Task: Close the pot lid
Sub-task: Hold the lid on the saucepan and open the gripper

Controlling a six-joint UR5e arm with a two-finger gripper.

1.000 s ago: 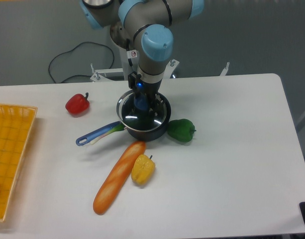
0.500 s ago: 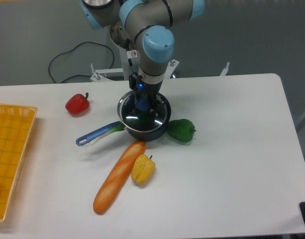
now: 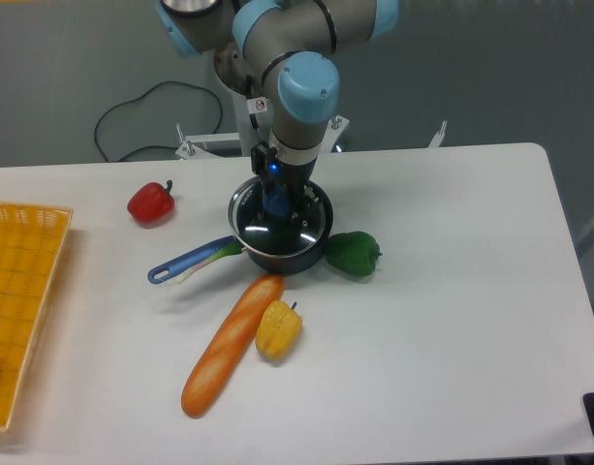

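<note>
The pot, a small black saucepan, stands mid-table with its long blue handle pointing left. The pot lid, clear glass with a metal rim, is held askew over the pot, a little off to its left. My gripper comes straight down over the lid's centre. Its fingers stand on either side of the blue knob and look closed on it. The wrist hides the far part of the lid.
A green pepper touches the pot's right side. A long bread loaf and a yellow pepper lie in front of the pot. A red pepper sits to the left. An orange basket is at the left edge.
The arm and the lid shifted a few pixels to the right a second ago. Since half a second ago nothing has moved.
</note>
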